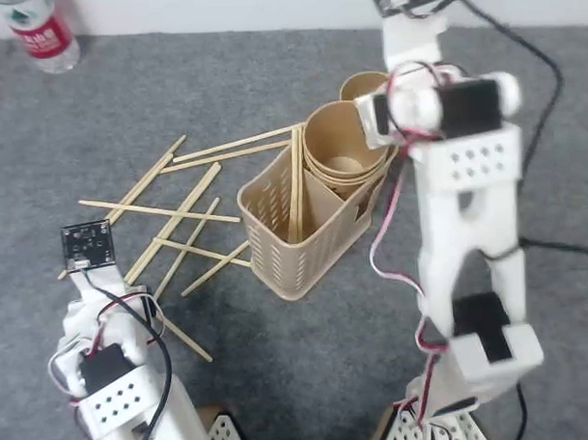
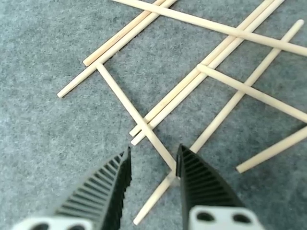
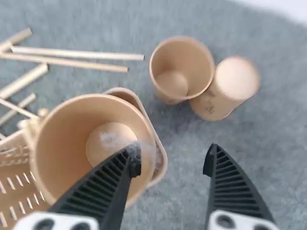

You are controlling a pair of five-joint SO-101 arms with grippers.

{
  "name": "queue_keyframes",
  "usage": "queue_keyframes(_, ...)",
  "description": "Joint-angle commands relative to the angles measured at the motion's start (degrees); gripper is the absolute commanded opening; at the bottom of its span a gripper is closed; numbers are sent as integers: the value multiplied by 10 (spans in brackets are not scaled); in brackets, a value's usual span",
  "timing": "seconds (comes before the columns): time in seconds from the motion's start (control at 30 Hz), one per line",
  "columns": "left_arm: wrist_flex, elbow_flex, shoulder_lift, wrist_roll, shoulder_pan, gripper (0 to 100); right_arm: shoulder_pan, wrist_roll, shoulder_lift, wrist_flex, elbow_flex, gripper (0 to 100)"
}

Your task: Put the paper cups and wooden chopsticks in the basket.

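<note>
The basket [image 1: 275, 242] holds a stack of paper cups [image 1: 345, 151] in one compartment & a few chopsticks [image 1: 297, 186] standing in the next. Loose chopsticks [image 1: 158, 210] lie scattered & crossing on the carpet [image 1: 309, 374], off the basket's chopstick side. Two more cups sit just beyond the basket's cup end, right beside each other: an upright cup [image 3: 181, 67] & a tipped cup [image 3: 229, 87] w/ its base showing.

The left gripper [image 2: 153, 160] is open & low over the scatter. Its jaws stand either side of one chopstick [image 2: 136, 115], which runs diagonally betw. them & close to one finger [image 2: 201, 187]. The right gripper [image 3: 172, 158] is open & empty over the basket's cup end, one finger [image 3: 105, 184] over the stack's rim.

Step in hand, prob.: right arm picks up a cup. To do it well, & to pick up a stick w/ the left arm:
- Centre the stick betw. the jaws first; it sits off to one side & crosses another stick by that finger, so closing there may catch both or pivot it.
- Turn the wrist so the jaws close across the stick, not along it.
- Go right down to the carpet, else the thin stick may slip out.
- Lift level, then tip it end-down into the basket's chopstick compartment.
- Right arm: rise clear of the stack before going for the cups beyond the basket, or the finger may drag it.
</note>
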Motion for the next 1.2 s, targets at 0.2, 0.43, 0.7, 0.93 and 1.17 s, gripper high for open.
queue_keyframes(0.2, -10, -3, -7, 5, -2, 148, 16, 14, 61, 15, 11, 160)
queue_keyframes(0.43, -11, -3, -7, 5, -2, 148, 18, 71, -86, 16, -77, 143)
queue_keyframes(0.7, -10, -3, -7, 5, -2, 148, 129, 124, -128, -34, -76, 144)
queue_keyframes(0.93, -9, -3, -7, 5, -2, 148, 176, 207, 47, -112, -11, 143)
queue_keyframes(1.17, -11, -3, -7, 5, -2, 148, 175, 426, 110, -138, -12, 143)
